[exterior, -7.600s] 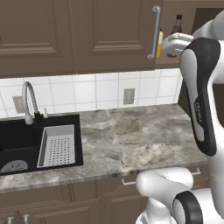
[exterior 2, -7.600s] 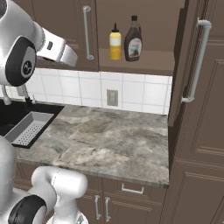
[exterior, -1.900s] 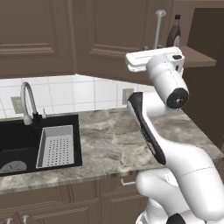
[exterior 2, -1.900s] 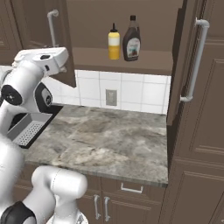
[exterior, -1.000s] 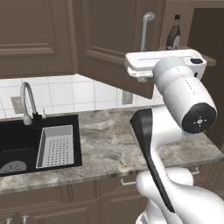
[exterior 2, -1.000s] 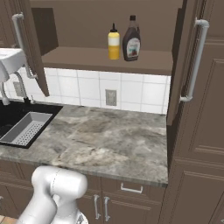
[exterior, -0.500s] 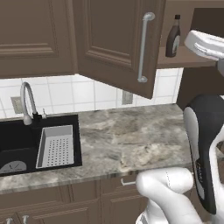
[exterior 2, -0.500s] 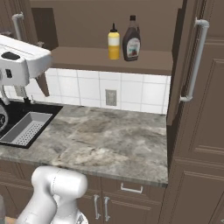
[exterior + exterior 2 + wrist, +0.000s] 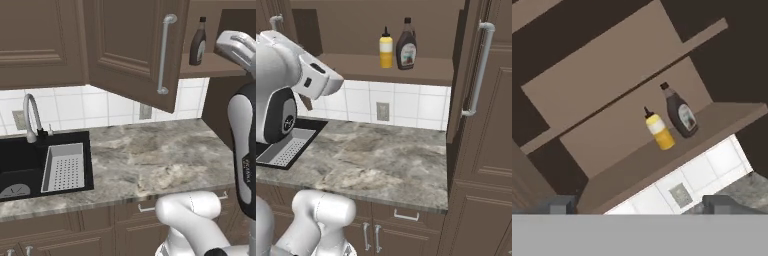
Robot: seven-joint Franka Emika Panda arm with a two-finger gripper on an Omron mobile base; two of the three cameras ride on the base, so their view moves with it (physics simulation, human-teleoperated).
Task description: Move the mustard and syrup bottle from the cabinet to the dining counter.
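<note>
The cabinet (image 9: pixel 381 67) stands open, and the mustard (image 9: pixel 386 48) and the syrup bottle (image 9: pixel 406 45) stand upright side by side on its shelf. In the hand view the mustard (image 9: pixel 658 131) and the syrup bottle (image 9: pixel 680 114) sit mid-frame, well ahead of my gripper (image 9: pixel 641 205). The gripper is open with nothing between its far-apart fingertips (image 9: pixel 562 204). The left base view shows the syrup bottle (image 9: pixel 198 42) past the open door's edge, with my white hand (image 9: pixel 240 45) to its right. The dining counter is out of view.
The left cabinet door (image 9: pixel 135 50) hangs open over a marbled counter (image 9: pixel 150 155) with a black sink (image 9: pixel 30 165), a drain rack (image 9: pixel 62 167) and a faucet (image 9: pixel 31 115). The right door (image 9: pixel 476 70) stands open beside the shelf. A tiled wall with an outlet (image 9: pixel 382 111) is below.
My arm has swung away from the left door's handle, so the hand now faces the open shelf. The left door has swung open; the right door and both bottles stay where they were.
</note>
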